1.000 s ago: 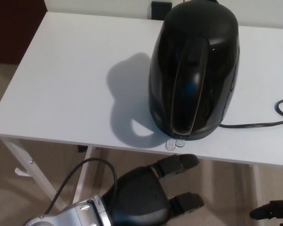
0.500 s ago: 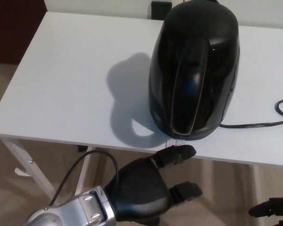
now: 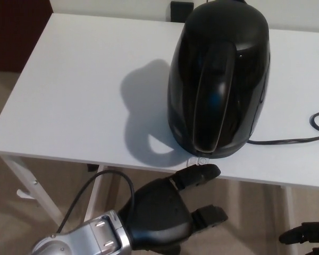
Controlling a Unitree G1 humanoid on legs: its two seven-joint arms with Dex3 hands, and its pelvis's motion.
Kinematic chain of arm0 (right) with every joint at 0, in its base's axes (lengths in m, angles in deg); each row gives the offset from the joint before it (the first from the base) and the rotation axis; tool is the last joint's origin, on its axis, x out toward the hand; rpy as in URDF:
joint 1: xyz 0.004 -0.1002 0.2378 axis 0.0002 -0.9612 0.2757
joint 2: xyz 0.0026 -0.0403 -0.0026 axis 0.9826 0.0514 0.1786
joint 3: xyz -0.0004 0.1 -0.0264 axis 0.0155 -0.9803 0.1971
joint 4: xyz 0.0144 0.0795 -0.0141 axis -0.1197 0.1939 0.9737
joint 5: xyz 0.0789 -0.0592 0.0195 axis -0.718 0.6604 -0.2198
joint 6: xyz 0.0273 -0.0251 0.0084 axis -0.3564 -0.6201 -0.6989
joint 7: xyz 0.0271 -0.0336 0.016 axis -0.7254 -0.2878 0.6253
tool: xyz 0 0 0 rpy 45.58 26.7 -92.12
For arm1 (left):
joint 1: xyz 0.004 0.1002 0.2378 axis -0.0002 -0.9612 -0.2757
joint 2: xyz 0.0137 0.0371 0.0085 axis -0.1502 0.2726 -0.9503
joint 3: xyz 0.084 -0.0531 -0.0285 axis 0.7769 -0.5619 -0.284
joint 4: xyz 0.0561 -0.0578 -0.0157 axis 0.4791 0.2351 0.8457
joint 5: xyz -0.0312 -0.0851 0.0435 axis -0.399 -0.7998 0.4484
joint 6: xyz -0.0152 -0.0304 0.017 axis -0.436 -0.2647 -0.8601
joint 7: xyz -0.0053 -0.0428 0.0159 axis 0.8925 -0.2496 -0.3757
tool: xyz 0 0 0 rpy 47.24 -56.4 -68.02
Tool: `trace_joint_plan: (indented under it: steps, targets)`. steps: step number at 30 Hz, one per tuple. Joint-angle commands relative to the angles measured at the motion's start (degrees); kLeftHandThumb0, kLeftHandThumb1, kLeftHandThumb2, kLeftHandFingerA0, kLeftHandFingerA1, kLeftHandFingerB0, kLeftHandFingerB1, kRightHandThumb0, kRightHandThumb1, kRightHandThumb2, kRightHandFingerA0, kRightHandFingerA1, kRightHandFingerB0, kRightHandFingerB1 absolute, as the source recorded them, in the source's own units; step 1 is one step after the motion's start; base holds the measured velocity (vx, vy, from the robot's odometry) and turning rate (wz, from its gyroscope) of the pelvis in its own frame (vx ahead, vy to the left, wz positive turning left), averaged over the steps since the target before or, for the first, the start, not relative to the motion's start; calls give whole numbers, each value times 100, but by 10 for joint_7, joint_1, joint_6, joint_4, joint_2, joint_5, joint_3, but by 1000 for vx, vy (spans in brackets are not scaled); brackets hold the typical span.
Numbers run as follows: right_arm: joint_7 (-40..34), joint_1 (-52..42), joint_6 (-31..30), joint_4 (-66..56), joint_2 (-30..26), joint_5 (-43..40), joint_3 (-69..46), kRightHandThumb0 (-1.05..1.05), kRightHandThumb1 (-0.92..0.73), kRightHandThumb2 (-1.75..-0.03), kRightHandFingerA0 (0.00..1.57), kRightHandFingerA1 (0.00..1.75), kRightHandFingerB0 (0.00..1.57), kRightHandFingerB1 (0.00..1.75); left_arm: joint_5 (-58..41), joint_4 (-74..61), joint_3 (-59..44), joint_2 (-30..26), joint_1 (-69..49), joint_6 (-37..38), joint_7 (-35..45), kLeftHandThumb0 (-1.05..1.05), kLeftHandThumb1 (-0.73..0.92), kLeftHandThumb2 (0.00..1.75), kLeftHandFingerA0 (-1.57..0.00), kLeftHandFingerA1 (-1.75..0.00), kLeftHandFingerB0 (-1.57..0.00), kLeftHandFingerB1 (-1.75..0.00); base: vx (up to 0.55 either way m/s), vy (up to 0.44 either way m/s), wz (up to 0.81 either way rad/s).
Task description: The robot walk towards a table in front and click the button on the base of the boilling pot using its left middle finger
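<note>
I see the white table filling most of the head view, its near edge running across just above my hands. On it, right of centre and close to that near edge, stands the black boiling pot, tall and rounded, its handle running down the side that faces me. A black cord leaves its base to the right.

At the foot of the handle, right at the table edge, sits the small clear button on the base; it pokes out toward me.

My left hand comes up from the lower left, below the table edge. Its fingers are spread and it holds nothing: the upper finger points up and to the right with its tip just below the button, touching it or nearly so, I cannot tell which. The lower finger hangs well clear beneath.

My right hand only shows as a dark bit at the lower right corner; I cannot tell its state, and it is far from the button.

So the button lies beside the upper finger, up and to the left of its tip. I judge the coming press wants a short shift left and slightly up, across that finger's own line, toward the pot's base, with the left hand clearly the nearer one
</note>
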Motion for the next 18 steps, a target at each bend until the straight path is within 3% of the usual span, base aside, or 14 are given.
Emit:
trace_joint_plan:
  steps: [1, 2, 3, 4, 8, 9, 18]
  targets:
    - [6, -5, 0, 0, -8, -6, -6, -43, -28, -68, 92, 66, 83, 65, 6, 12, -7, -1, -5, -9, -19, -61, 61, 59, -32, -32, -29, -30, 0, 0, 0]
    - [5, -6, -4, -6, -8, -4, -5, -37, -37, -54, 102, 59, 90, 58, 1, 14, -11, -1, -6, -9, -22, -59, 60, 59, -34, -32, -30, -30, 0, 0, 0]
    - [3, -5, -8, -6, -8, -2, -5, -34, -37, -51, 101, 56, 91, 56, 4, 15, -12, -2, -6, -11, -20, -59, 61, 59, -33, -32, -29, -30, 0, 0, 0]
    - [1, -5, -12, -8, -8, 0, -4, -42, -29, -67, 92, 66, 84, 65, 5, 18, -13, -1, -5, -11, -23, -59, 61, 59, -33, -32, -29, -30, 0, 0, 0]
    - [-6, -5, -15, -10, -8, 7, 1, -42, -29, -67, 92, 65, 84, 64, 3, 25, -18, -2, -2, -12, -21, -59, 63, 60, -32, -32, -28, -29, 0, 0, 0]
    - [-6, -5, -15, -9, -9, 8, 2, -34, -37, -54, 102, 58, 89, 57, 6, 25, -19, -2, -2, -16, -15, -59, 65, 60, -31, -31, -26, -29, 0, 0, 0]
    - [-5, -9, -26, -20, -9, 9, 5, -30, -39, -52, 101, 56, 87, 54, 9, 53, -23, -2, 4, -18, -38, -59, 63, 60, -32, -32, -28, -30, 0, 0, 0]
